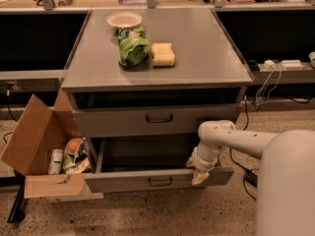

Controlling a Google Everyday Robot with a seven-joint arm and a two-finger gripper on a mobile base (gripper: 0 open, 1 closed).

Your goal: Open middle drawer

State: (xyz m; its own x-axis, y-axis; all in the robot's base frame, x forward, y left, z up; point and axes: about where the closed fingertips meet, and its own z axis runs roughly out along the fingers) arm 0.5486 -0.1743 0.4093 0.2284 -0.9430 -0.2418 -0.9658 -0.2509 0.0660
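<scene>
The middle drawer [123,182] is a wide grey metal drawer with a small black bar handle [160,181]. It stands pulled out from the cabinet, and its dark inside shows. My gripper [199,173] hangs from the white arm [231,139] at the right part of the drawer's front panel, over its top edge. The drawer above it [118,122] is closed and has its own black handle [159,118].
On the cabinet top [206,58] lie a white bowl [124,19], a green bag [132,47] and a yellow sponge [163,54]. An open cardboard box [34,136] with cans and packets stands on the floor at the left. Cables [266,82] hang at the right.
</scene>
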